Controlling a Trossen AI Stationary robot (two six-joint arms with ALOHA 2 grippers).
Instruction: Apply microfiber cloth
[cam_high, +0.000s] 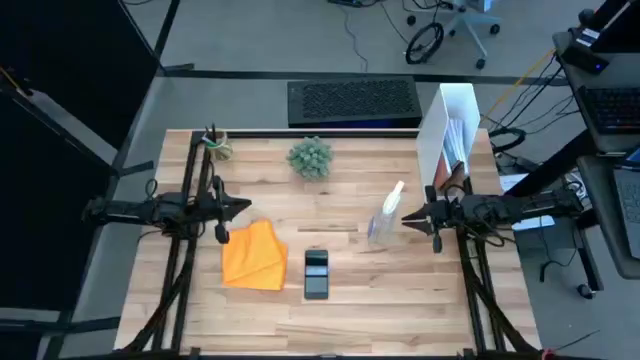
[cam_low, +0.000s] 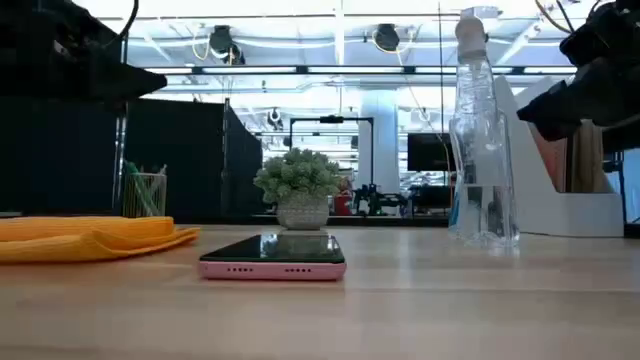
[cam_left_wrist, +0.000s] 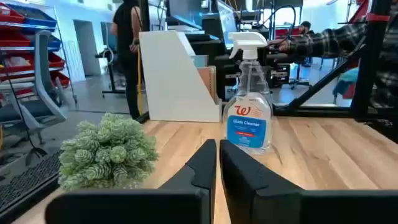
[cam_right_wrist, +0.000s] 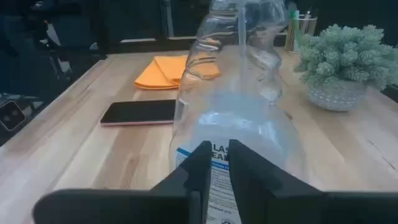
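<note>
Look at the high view. Your microfiber cloth (cam_high: 254, 256) lies flat on the table (cam_high: 400, 290), in the lower left part of the picture. The phone (cam_high: 316, 273) sits just to the right of it. Your left gripper (cam_high: 228, 208) hangs just above the cloth's top edge in the picture, so it is the near one. Its fingers are pressed together and hold nothing. Your right gripper (cam_high: 412, 216) is far off on the right, beside the spray bottle (cam_high: 385, 218), also closed and empty. To reach the cloth, I think you go down and a bit right with the left arm.
</note>
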